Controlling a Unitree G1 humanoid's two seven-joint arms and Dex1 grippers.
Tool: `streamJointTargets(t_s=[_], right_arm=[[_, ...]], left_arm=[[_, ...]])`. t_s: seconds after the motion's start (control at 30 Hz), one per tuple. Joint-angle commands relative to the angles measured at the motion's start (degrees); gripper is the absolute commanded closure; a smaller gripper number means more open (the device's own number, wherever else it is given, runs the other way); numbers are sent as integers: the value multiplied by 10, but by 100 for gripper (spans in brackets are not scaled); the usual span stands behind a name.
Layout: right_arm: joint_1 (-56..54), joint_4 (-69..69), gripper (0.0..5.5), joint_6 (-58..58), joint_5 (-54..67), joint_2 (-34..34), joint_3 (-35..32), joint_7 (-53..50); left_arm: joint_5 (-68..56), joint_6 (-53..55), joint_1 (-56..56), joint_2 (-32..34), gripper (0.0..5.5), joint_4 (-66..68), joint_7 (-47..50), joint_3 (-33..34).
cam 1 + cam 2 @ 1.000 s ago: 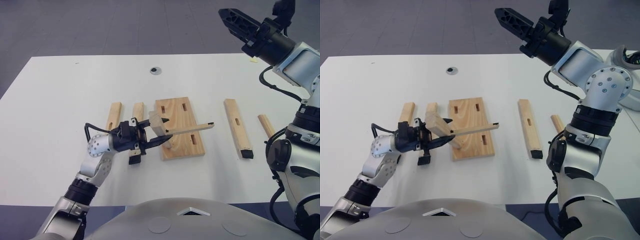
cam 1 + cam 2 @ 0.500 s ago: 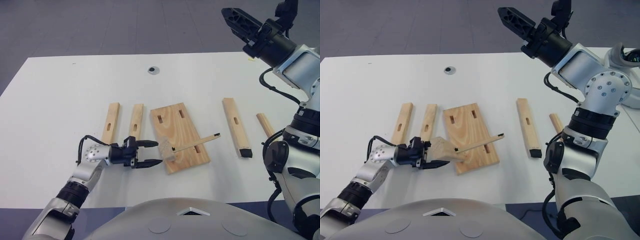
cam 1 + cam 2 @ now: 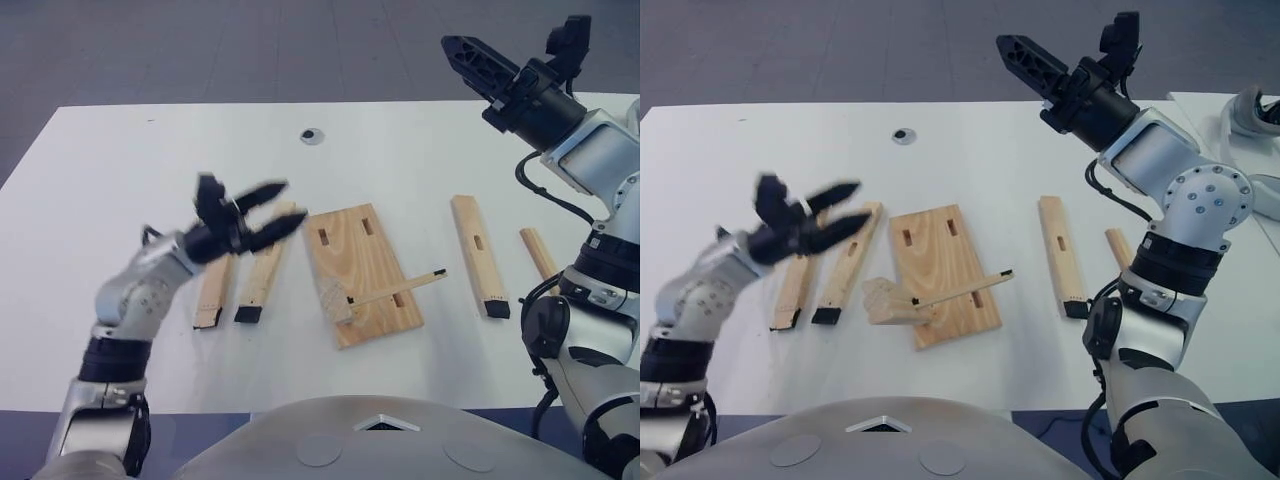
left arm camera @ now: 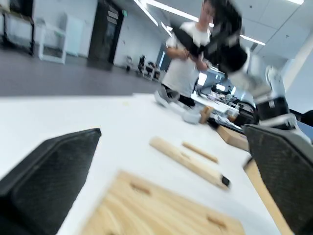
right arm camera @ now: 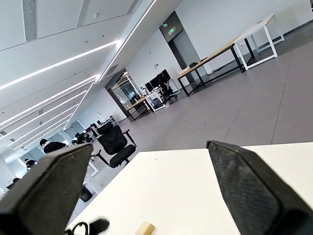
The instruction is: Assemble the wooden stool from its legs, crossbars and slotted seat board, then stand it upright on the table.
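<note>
- the pale rectangular wooden seat board with cut slots (image 3: pixel 365 262) lies flat near the middle of the white table (image 3: pixel 100 170), turned a little askew.
- a wooden leg stands upright in the board's near left slot. a thin black-tipped wooden crossbar (image 3: pixel 400 291) runs from it across the near part of the board, and its tip juts past the right edge.
- two slotted wooden legs with black ends (image 3: pixel 845 265) lie side by side just left of the board.
- a longer slotted wooden leg with a black end (image 3: pixel 477 255) lies well to the right of the board, with a short plain wooden stick (image 3: pixel 538 252) beyond it.
- the left gripper (image 3: pixel 245 205) hangs in the air above the far ends of the two left legs, fingers spread wide and holding nothing. the gripper and its forearm hide part of those legs.
- the right gripper (image 5: pixel 151 186) is raised high over the table's far right side, pads apart and empty.
- a small round grey disc (image 3: pixel 313 136) sits on the far part of the table.
</note>
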Motion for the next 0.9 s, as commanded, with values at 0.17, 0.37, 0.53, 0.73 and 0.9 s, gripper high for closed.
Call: streamJointTargets(t_s=[0.17, 0.37, 0.53, 0.73, 0.9], right_arm=[[27, -32, 114, -13, 22, 4, -15, -31], [29, -34, 114, -24, 33, 1, -13, -41], [27, -31, 114, -28, 34, 1, -12, -43], [31, -32, 114, -35, 34, 2, -13, -45], [30, -27, 114, -38, 28, 1, -7, -41]], left_arm=[[256, 97, 29, 84, 13, -45, 131, -103], [305, 223, 66, 45, 13, -65, 202, -157], [340, 268, 122, 4, 48, -51, 253, -177], [363, 249, 120, 0, 140, -24, 244, -165], [371, 230, 105, -10, 227, 12, 236, -155]])
